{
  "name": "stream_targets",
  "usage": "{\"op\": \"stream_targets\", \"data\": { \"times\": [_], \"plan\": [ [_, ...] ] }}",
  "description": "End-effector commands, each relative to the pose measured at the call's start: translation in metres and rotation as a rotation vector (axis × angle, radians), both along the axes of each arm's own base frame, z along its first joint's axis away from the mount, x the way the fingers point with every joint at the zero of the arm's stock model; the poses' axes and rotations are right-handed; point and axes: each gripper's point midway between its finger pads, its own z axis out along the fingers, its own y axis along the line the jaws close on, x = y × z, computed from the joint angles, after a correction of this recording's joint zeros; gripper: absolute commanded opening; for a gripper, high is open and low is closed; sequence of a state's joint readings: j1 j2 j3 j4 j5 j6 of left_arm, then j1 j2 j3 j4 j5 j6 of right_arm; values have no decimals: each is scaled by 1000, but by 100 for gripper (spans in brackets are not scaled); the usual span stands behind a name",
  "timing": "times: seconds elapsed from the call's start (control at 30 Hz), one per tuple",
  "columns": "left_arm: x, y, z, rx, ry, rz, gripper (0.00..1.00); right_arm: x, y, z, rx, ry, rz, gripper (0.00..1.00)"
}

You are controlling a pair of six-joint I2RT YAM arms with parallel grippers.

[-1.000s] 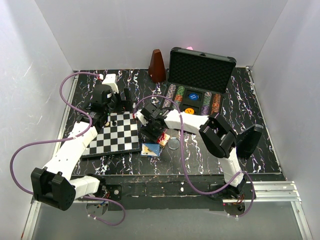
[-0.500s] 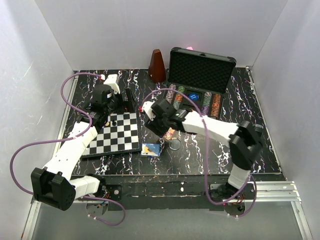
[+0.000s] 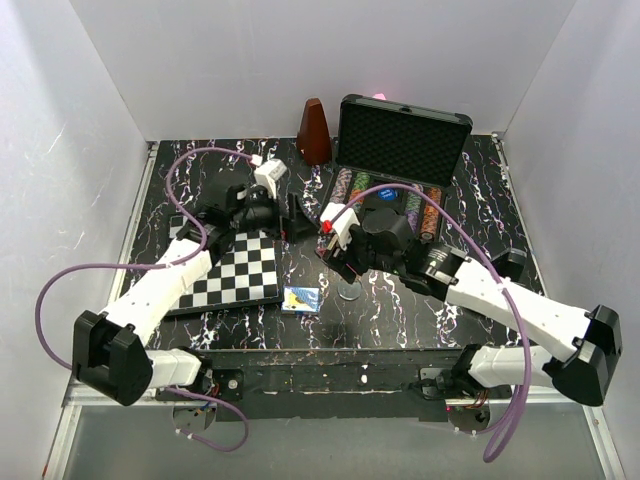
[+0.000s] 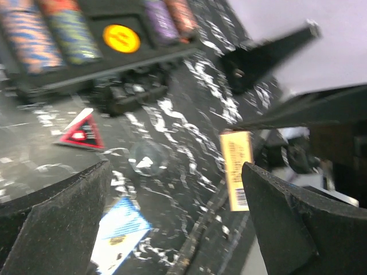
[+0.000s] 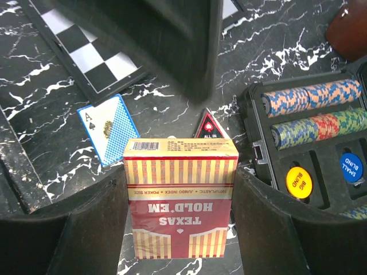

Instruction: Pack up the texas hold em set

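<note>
Black marbling with white veins covers the bench (image 3: 400, 310), which plain white walls (image 3: 90, 120) enclose on three sides. The card box (image 5: 182, 212) (red-and-yellow striped, lettered TEXAS HOLD'EM) shows clearly only in the right wrist view. There the right pincer (image 5: 179, 177) pinches it between both fingers, over bare bench just beside the near-left corner of the case (image 3: 400, 150). From overhead the arm's own body hides the box. The case stands open at the rear of the bench with its foam-lined lid upright. The right wrist view cuts off its rows of chips (image 5: 309, 97) at the frame edge, beside a yellow button (image 5: 299, 181) and a blue button (image 5: 351, 166). The left pincer (image 4: 175, 189) is spread wide with nothing between its fingers, near the far corner of the chessboard (image 3: 235, 275). Its camera view is motion-blurred, and the pale barcoded label (image 4: 236, 169) there is the end of the card box. A playing card (image 5: 108, 129), a red triangular marker (image 5: 209, 126) and a clear disc (image 3: 347, 292) lie loose on the bench. Behind the lid only the tip of a pink object (image 3: 380, 96) is visible.
</note>
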State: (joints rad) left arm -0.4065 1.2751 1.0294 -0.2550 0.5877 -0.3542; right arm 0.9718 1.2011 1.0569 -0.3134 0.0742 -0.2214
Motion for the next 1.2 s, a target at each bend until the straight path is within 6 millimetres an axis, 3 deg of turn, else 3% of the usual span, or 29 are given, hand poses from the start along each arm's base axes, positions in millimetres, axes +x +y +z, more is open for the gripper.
{"op": "stream_targets", "data": {
  "times": [0.0, 0.2, 0.37, 0.57, 0.7, 0.73, 0.8, 0.83, 0.87, 0.9, 1.17],
  "plan": [
    [-47, -41, 29, -160, -9, -252, 97, -7, 10, 35, 95, -93, 53, 1],
    [-61, -63, 10, -177, 103, -338, 95, -14, 11, 46, 95, -137, 60, 1],
    [-67, -70, 3, -184, 154, -376, 77, -9, 10, 48, 68, -193, 35, 1],
    [-73, -75, 1, -196, 183, -409, 38, -2, 7, 48, 30, -247, 5, 1],
    [-77, -76, 5, -216, 185, -434, 3, 5, 3, 52, 34, -272, -41, 1],
    [-77, -77, 5, -220, 190, -438, 0, 7, 2, 52, 38, -274, -57, 5],
    [-77, -77, 6, -224, 185, -435, 0, 11, 0, 53, 56, -280, -94, 38],
    [-75, -76, 6, -219, 180, -420, 0, 14, -2, 54, 66, -285, -120, 68],
    [-73, -75, 5, -208, 168, -398, 0, 15, -3, 53, 76, -280, -138, 77],
    [-68, -72, 5, -188, 146, -362, 0, 15, -2, 53, 94, -270, -148, 81],
    [-26, -32, 14, -156, 13, -116, 0, 12, -9, 55, 246, -167, -203, 86]
  ]
}}
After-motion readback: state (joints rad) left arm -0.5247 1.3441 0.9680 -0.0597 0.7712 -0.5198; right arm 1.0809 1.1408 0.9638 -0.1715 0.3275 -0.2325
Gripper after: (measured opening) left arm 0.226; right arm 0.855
